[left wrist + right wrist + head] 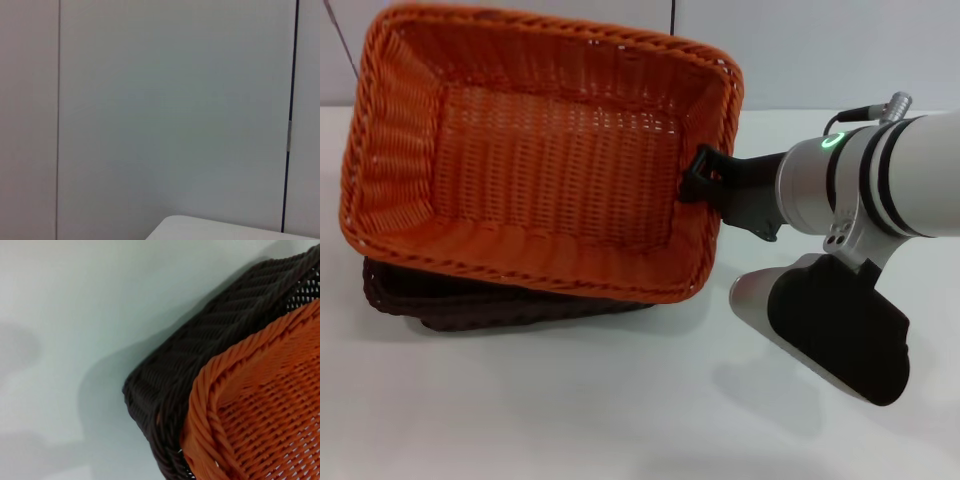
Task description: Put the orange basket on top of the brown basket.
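The orange basket (540, 150) fills the upper left of the head view, tilted, lying over the brown basket (470, 305), whose near rim shows beneath it. My right gripper (705, 180) is shut on the orange basket's right rim, one black finger inside the wall. In the right wrist view a corner of the orange basket (260, 410) overlaps a corner of the brown basket (200, 365). My left gripper is out of view.
The white table (620, 400) spreads in front of the baskets. My right arm (880, 180) reaches in from the right. The left wrist view shows a pale wall (170, 110) and a table corner (225, 230).
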